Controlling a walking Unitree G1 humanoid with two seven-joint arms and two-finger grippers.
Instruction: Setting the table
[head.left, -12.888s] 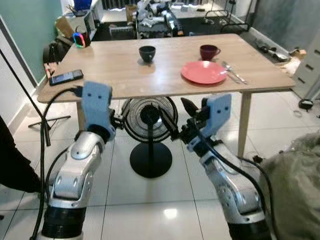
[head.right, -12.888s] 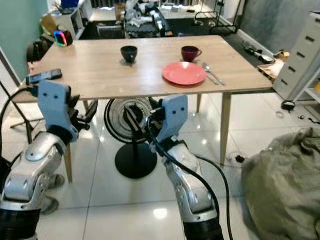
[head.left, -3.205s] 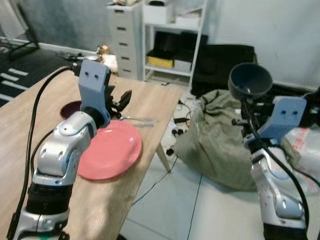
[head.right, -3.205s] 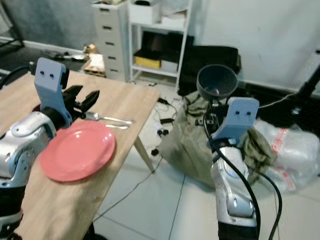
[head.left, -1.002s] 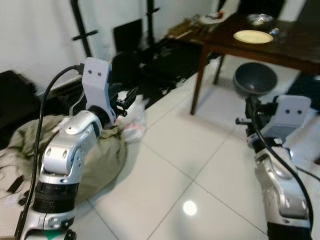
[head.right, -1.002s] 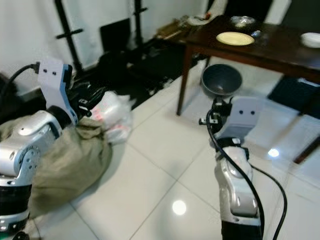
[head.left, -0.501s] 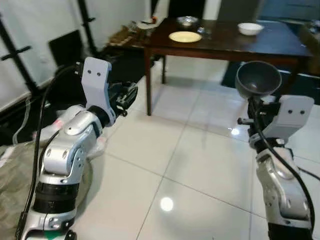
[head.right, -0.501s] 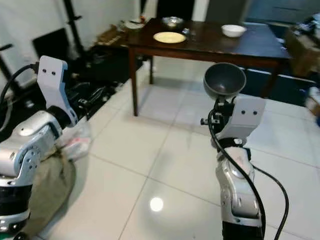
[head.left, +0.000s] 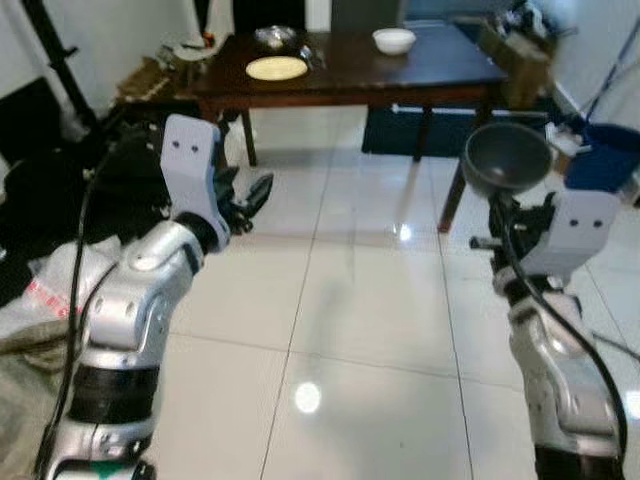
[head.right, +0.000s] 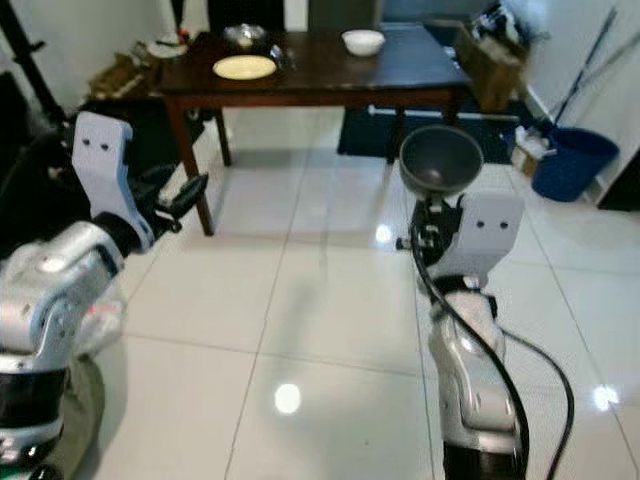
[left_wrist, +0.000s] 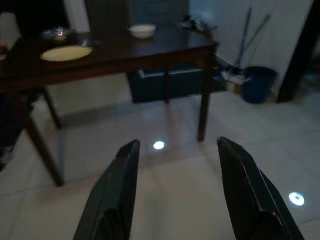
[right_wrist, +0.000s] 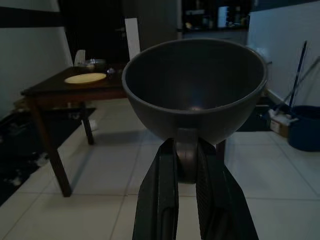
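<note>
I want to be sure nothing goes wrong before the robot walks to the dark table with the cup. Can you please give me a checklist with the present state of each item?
1. Right pincer shut on the dark cup by its handle: ok.
2. Cup held upright, mouth up: ok.
3. Cup contents: nothing seen inside in the right wrist view, ok.
4. Left pincer open and holding nothing: ok.
5. Tiled floor between robot and dark table free of obstacles: ok as far as it shows; a blue bucket stands off to the right.
6. Free spot on the table beside the yellow plate and white bowl: ok.
</note>
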